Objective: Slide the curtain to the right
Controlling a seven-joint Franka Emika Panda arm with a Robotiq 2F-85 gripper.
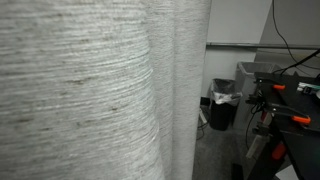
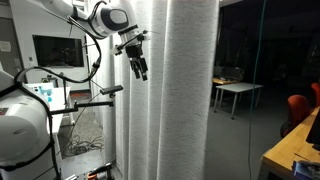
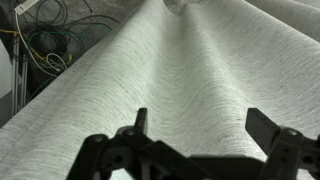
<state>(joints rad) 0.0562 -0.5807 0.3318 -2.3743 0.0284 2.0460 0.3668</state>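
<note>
curtain (image 1: pixel 90 90) (image 2: pixel 190 100) (image 3: pixel 180 70) is hanging in soft vertical folds, filling most of the near side in an exterior view and standing as a tall column mid-frame in the other exterior. White arm (image 2: pixel 95 18) is reaching in from up high on the monitor (image 2: pixel 55 50) side. claw (image 2: pixel 141 72) is pointing down in front of the curtain's upper part, near that edge; can't tell whether it's touching fabric. In the wrist view the claw (image 3: pixel 195 120) is showing its fingers (image 3: pixel 140 118) spread wide with nothing between them, just weave behind. Room stuff sitting apart from the curtain: white table (image 2: pixel 238 90), black bin (image 1: pixel 222 105) with a white liner, cable tangle (image 3: pixel 50 40) on the floor.
</note>
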